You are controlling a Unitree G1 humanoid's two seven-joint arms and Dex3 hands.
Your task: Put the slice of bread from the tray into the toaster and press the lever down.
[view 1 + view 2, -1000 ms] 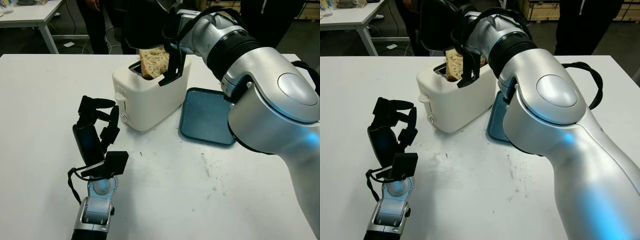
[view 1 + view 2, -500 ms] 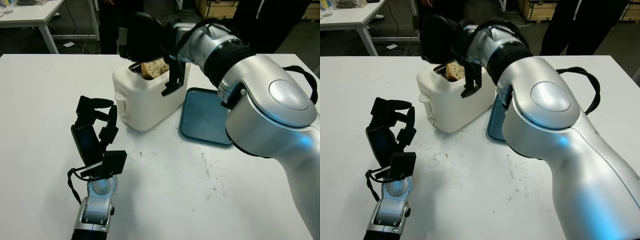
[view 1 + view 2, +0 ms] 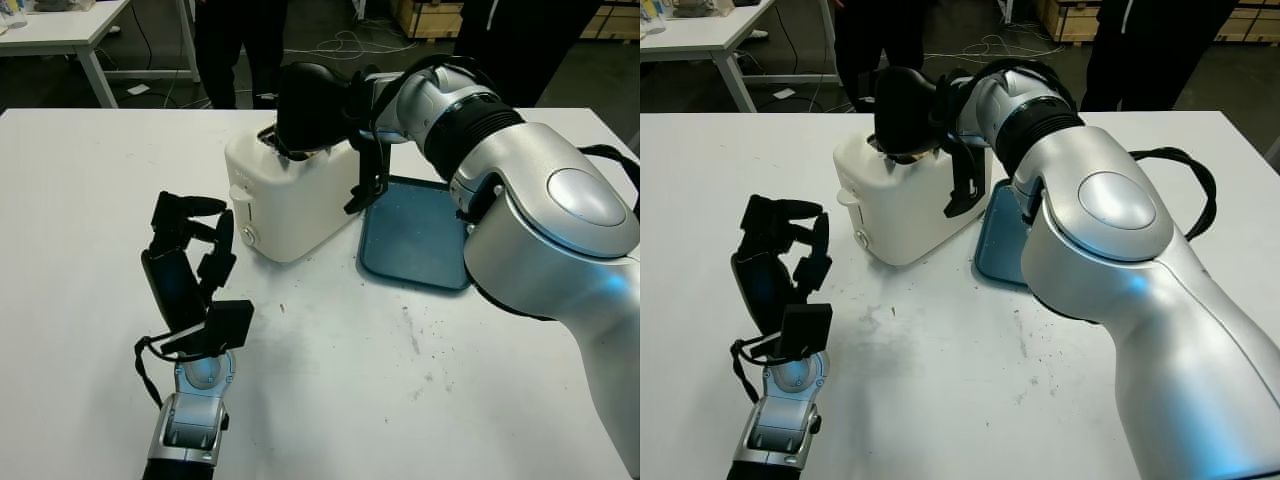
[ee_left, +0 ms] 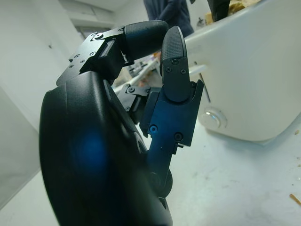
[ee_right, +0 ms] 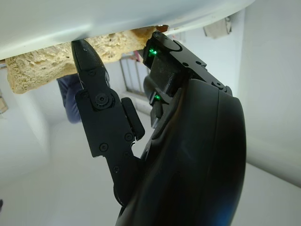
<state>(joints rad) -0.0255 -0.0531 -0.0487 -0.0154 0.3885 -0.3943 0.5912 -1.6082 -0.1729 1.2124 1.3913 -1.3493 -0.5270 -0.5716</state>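
One right hand [image 3: 318, 105] pinches the bread [image 5: 56, 63] (mostly sunk) in the toaster [image 3: 290, 195]; left hand [image 3: 190, 262] nearly closed.

A glossy white toaster [image 3: 290, 195] is seen on a white bench [image 3: 90, 180] that is flecked with dark crumbs, and beside it a teal-blue tray [image 3: 415, 235] is shown. The slice of bread [image 5: 61, 63] is coloured pale tan with a browner crust and a porous, speckled crumb. Both the left robot hand [image 3: 190, 265] and the right robot hand [image 3: 320, 105] are finished in black, the arm [image 3: 540, 210] behind the right one is clad in silver with black bands, and small green lights are seen on the right robot hand in its wrist view.
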